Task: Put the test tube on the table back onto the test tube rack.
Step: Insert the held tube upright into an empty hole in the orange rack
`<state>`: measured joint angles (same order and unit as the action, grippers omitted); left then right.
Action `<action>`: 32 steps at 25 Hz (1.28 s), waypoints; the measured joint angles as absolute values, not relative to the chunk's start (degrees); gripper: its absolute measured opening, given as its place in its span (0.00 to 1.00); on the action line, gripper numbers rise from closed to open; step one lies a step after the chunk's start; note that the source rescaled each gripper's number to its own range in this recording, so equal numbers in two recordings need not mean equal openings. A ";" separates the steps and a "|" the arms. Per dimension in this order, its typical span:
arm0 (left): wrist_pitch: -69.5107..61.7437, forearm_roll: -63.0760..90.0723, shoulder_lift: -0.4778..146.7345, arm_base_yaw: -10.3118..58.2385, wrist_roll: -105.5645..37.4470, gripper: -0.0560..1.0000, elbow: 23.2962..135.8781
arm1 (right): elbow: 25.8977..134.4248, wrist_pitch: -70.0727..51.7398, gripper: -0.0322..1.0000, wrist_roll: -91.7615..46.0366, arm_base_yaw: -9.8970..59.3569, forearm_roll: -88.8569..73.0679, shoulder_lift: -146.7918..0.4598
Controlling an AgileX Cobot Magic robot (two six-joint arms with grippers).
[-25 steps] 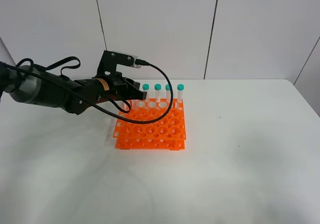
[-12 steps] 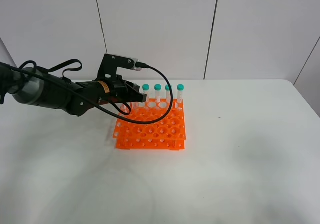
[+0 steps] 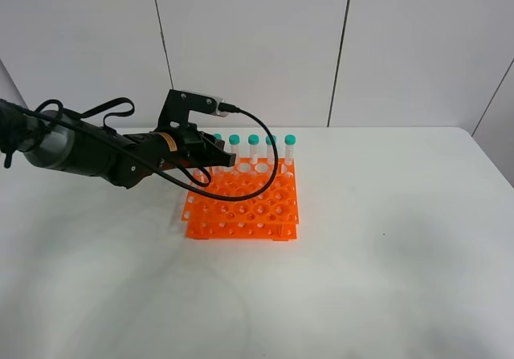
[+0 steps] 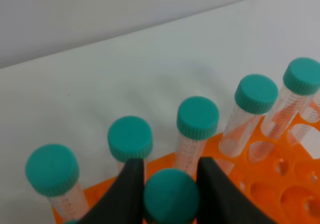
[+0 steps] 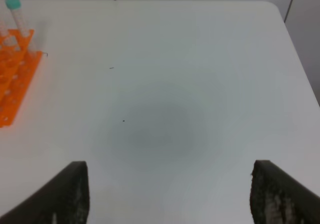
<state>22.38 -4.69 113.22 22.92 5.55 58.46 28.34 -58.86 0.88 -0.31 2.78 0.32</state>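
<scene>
On the white table sits the orange rack, left of centre in the high view, with a row of teal-capped tubes standing upright along its far edge. Over the rack's far left corner hangs the left gripper, its black arm reaching in from the left with a cable looping below it. Its wrist view shows the two dark fingers closed on the teal cap of a tube, which is held upright just in front of the back row; five other capped tubes stand beyond it in the rack's holes. Whether the held tube's tip is already inside a hole cannot be told, since the fingers and cap hide it. Off to the right, the right gripper does not show in the high view; its own camera shows both fingers spread wide apart over bare table, holding nothing, with the rack's right edge and one tube well away from it.
</scene>
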 joint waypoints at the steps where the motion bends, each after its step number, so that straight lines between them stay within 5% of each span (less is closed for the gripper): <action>1: 22.38 -4.69 113.33 22.93 5.55 0.06 58.46 | 28.34 -58.86 1.00 0.88 -0.31 2.78 0.32; 24: 22.47 -4.74 113.40 22.82 5.55 0.06 58.46 | 28.34 -58.86 1.00 0.88 -0.31 2.78 0.32; 32: 22.61 -4.71 113.40 22.76 5.55 0.20 58.46 | 28.34 -58.86 1.00 0.88 -0.31 2.78 0.32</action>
